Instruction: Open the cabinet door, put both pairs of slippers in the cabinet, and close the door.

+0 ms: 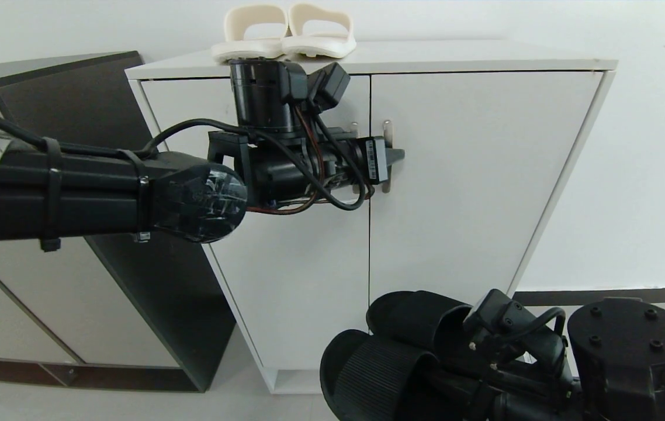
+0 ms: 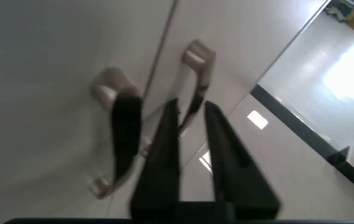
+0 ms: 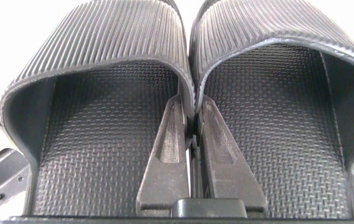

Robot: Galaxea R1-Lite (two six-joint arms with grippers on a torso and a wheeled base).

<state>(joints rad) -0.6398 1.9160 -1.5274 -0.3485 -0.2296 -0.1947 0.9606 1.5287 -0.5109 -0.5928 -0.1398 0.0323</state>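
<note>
white cabinet (image 1: 455, 175) on pale floor (image 1: 134, 403), two white slippers (image 1: 286, 35) on top. left pincer (image 2: 192, 109) closes on a handle (image 2: 196, 62), right pincer (image 3: 192, 102) clamps two black slippers (image 1: 379, 345).

**White cabinet top holds one pair**

The white cabinet (image 1: 455, 55) stands on the pale floor (image 1: 134, 403), doors shut. A pair of white slippers (image 1: 286, 32) lies side by side on its top, near the left end.
</note>
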